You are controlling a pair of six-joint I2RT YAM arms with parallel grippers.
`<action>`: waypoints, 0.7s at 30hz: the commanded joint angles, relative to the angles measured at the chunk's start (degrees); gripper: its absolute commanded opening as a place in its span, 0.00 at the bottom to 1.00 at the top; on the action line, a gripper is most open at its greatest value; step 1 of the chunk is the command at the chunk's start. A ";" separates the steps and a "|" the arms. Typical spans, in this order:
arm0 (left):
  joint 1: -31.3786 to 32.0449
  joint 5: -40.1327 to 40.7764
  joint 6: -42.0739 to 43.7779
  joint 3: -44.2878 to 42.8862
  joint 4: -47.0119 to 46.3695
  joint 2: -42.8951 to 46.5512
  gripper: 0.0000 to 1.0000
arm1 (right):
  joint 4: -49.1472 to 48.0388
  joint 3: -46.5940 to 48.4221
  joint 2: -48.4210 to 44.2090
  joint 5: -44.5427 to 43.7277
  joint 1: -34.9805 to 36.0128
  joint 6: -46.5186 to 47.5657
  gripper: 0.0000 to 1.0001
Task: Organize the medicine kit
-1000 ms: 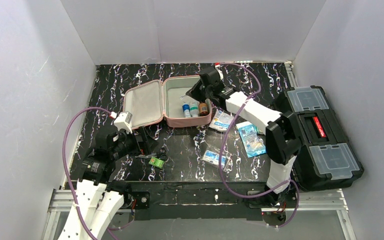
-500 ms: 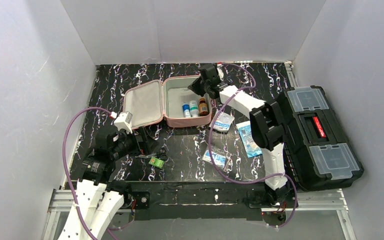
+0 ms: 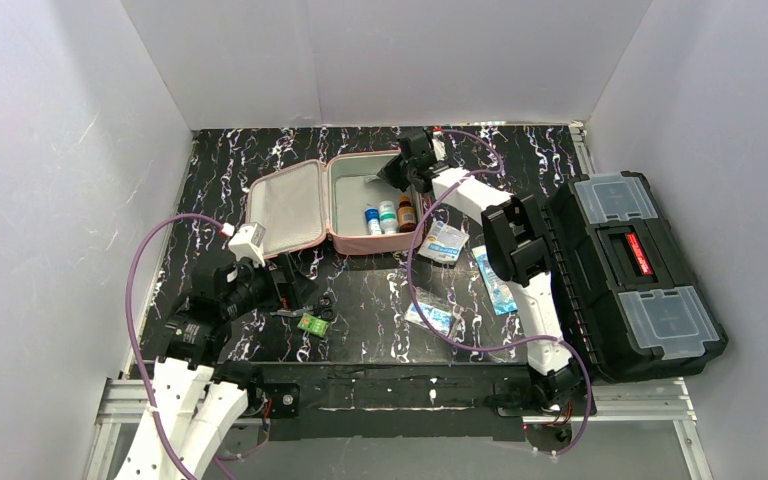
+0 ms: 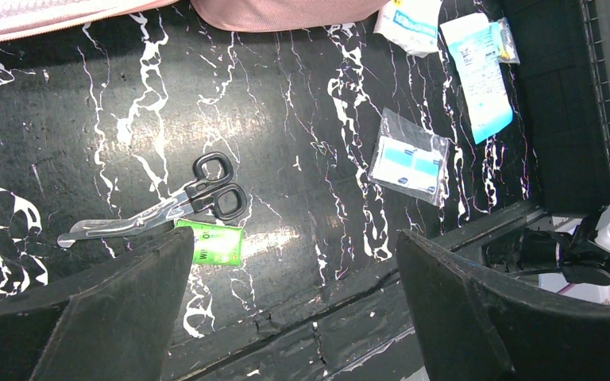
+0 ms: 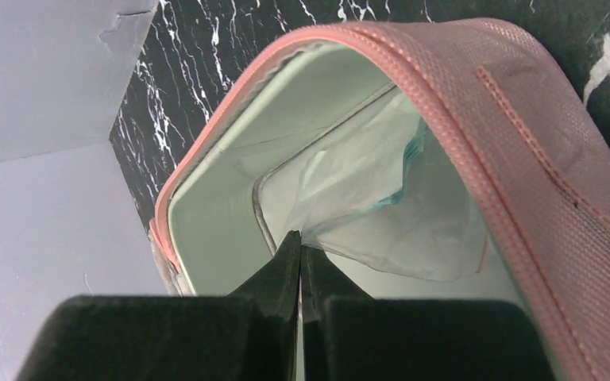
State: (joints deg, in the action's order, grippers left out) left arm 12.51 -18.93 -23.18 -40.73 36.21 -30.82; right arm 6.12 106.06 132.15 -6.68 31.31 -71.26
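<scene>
Currently the medicine kit (image 3: 375,243) lies open at the far middle of the bench (image 3: 220,170), its lid folded to the left. The right fingers (image 5: 300,266) are pressed shut on the corner of a clear packet (image 5: 381,206), inside the kit's far corner. The left fingers (image 3: 295,285) stand wide and empty above the scissors (image 4: 167,208). Risk: the limp packet may cling to the pads on release, or catch the rim on withdrawal and be dragged out, perhaps toppling the bottles (image 3: 388,217)
</scene>
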 commanded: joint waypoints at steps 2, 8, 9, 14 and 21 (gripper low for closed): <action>0.13 -0.96 -0.02 0.43 -0.31 -0.71 1.00 | -2.31 -1.27 -0.10 1.00 0.10 -0.81 0.01; 0.11 -0.26 -0.04 0.31 0.01 -0.61 1.00 | 0.60 -2.44 -1.15 1.85 -0.13 0.65 0.09; 0.14 -0.28 -0.03 0.30 0.03 -0.65 1.00 | 1.42 -2.43 -1.40 1.79 -0.20 1.03 0.15; 0.10 -0.27 0.00 0.28 0.13 -0.93 1.00 | 1.95 -4.68 -5.25 3.16 -0.81 3.83 0.37; 0.14 0.21 0.06 0.17 0.35 -1.07 0.99 | 5.37 -7.78 -13.36 1.92 -0.83 10.81 0.49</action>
State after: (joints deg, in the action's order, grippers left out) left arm 12.51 -18.87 -23.18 -40.73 36.21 -31.68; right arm 9.65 99.77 126.36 -3.82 30.90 -65.57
